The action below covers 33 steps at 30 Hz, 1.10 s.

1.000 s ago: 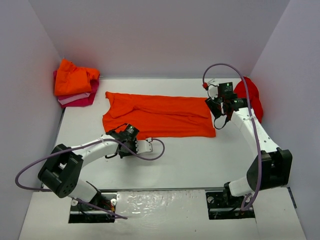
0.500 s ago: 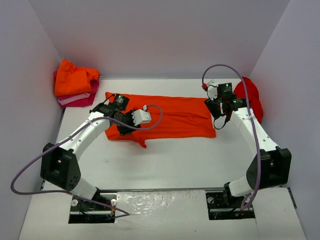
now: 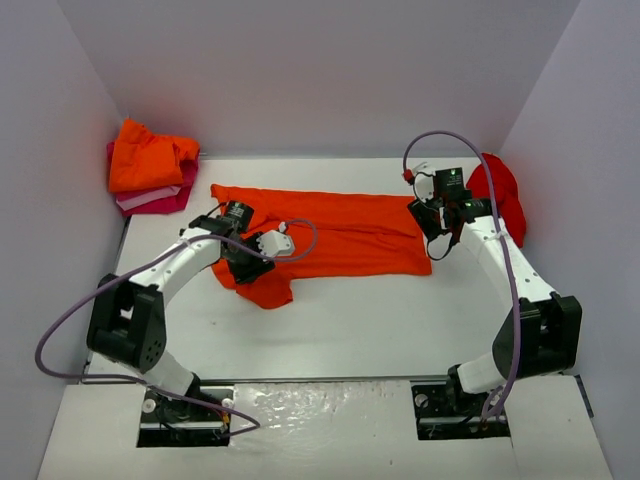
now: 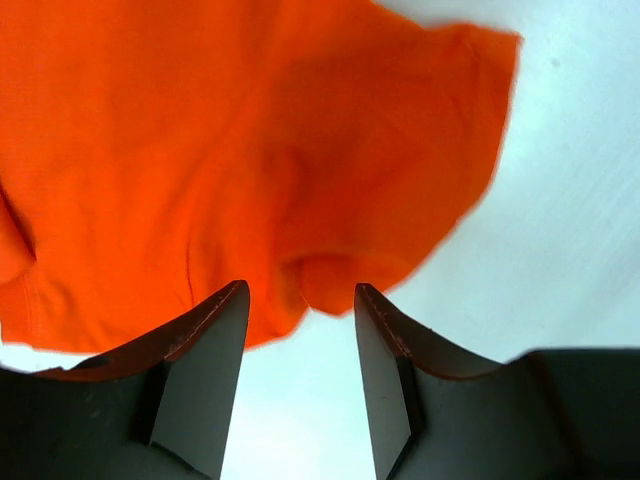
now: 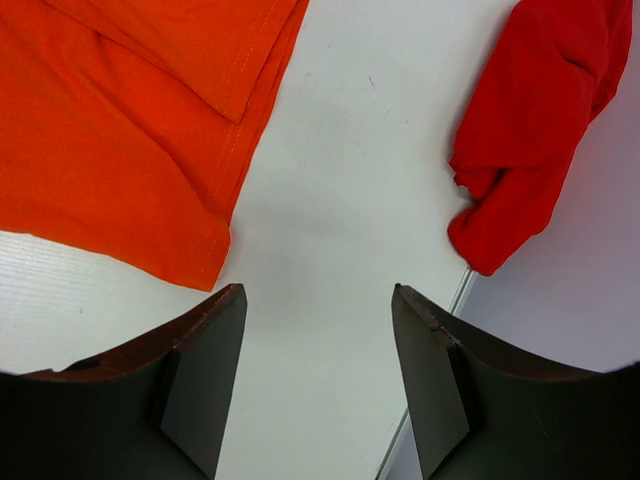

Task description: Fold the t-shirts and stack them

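orange t-shirt (image 3: 340,230) spread across the far middle, near-left sleeve (image 3: 263,290) rumpled; folded stack (image 3: 150,170) far left, red t-shirt (image 3: 503,190) far right. left gripper (image 4: 300,300) parted and empty over that sleeve, right gripper (image 5: 318,300) likewise beside the right hem (image 5: 215,240). the sleeve is best smoothed inward before folding.

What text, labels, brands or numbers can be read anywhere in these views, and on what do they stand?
None can be read.
The spread orange t-shirt, the folded stack and the red t-shirt are plain cloth, with no print or tag showing.
The left arm, the right arm and the table show no legible marking; anything on the arm hardware is too small to tell.
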### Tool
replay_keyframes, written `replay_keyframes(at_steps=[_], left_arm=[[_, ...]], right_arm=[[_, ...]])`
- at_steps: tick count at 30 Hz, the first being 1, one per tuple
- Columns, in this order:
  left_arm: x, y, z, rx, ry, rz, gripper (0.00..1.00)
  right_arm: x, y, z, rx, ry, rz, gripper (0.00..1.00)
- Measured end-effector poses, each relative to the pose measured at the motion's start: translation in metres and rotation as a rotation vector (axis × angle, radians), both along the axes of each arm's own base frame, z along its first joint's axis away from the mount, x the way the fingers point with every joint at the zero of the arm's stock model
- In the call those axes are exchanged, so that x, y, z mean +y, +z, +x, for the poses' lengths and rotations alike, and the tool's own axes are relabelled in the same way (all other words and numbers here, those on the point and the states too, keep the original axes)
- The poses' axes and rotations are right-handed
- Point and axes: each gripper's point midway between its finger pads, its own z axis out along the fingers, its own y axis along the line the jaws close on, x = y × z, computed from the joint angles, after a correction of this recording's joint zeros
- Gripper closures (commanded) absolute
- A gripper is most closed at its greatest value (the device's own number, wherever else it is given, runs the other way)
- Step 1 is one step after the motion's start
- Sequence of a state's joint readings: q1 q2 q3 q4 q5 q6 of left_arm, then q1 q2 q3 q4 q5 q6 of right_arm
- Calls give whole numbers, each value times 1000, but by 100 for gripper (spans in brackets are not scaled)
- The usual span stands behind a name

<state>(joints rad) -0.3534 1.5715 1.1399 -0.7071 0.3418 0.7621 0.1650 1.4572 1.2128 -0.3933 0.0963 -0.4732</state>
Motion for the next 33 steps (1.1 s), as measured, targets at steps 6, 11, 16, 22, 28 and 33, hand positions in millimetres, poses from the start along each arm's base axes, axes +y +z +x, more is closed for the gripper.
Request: replay_keyframes(at_steps=[6,11,16,22,28,33], left_arm=[[18,12,-33,-62,-27,16,66],[32,-9,-48,-28,-47,80,66],[41,-30,-61,23,-65,130,71],[36,-38,-53,10,-79,132,71],[28,-40,-45,-20,-93,125,71],[24,-47,-45,-23,-109,129,71]], right_arm=[[2,-8,2,20,5,6,43],[5,-11,2,26,13,12,43],[8,-12,3,31,24,16,42],[10,-20,3,52,29,13,42],[11,-22,3,57,29,12,42],[11,-24,3,63,28,12,42]])
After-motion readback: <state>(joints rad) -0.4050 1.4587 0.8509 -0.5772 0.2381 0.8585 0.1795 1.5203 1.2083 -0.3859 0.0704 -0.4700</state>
